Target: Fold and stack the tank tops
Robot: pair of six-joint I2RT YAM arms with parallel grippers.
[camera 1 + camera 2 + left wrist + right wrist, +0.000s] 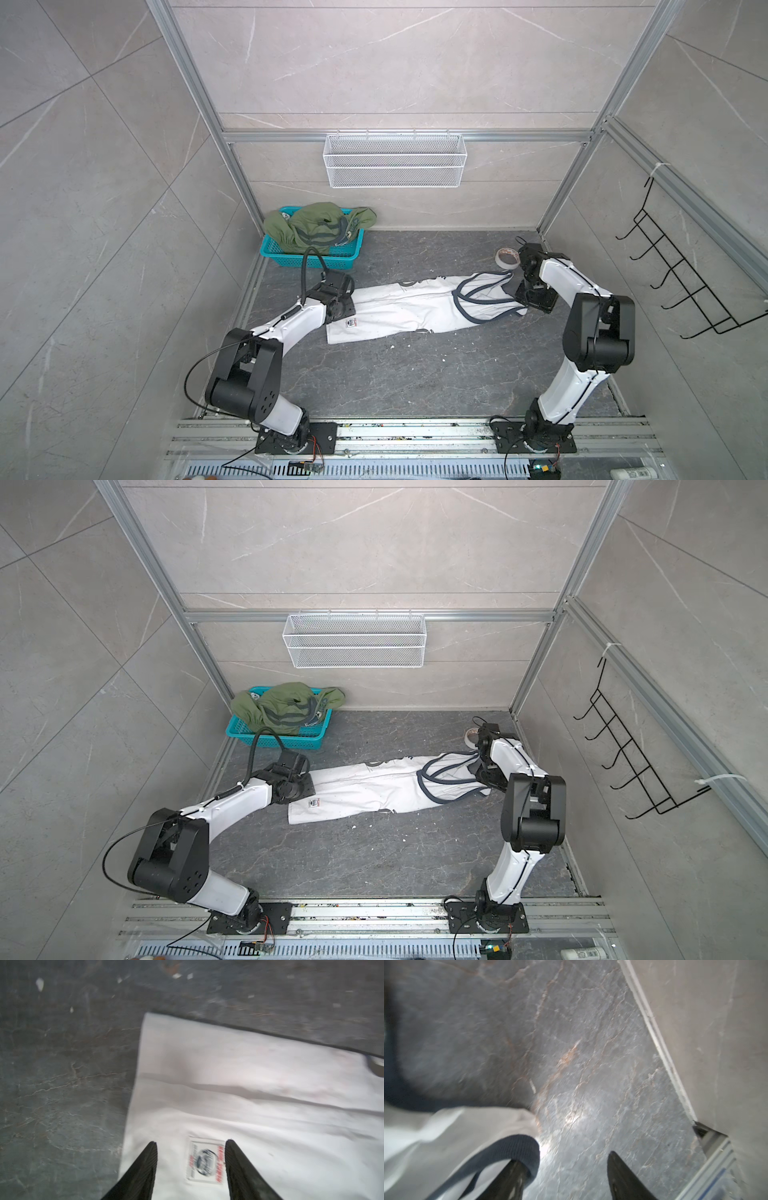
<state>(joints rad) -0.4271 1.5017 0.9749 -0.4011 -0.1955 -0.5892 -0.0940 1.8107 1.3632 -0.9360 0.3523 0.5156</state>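
Observation:
The white tank top (407, 307) (365, 787) lies folded into a long strip on the dark floor between my two arms, in both top views. My left gripper (190, 1142) is open over its hem end, with the sewn label (204, 1160) between the fingers. My right gripper (564, 1157) is open at the strap end. A navy-trimmed strap (519, 1145) drapes over one fingertip, and only bare floor shows between the jaws. The olive green tank top (316, 226) (282, 706) sits crumpled in the teal basket (291, 257).
A tape roll (508, 257) lies on the floor just behind the right wrist. A white wire basket (395, 160) hangs on the back wall. A black hook rack (685, 282) is on the right wall, and aluminium frame posts stand at the floor's corners.

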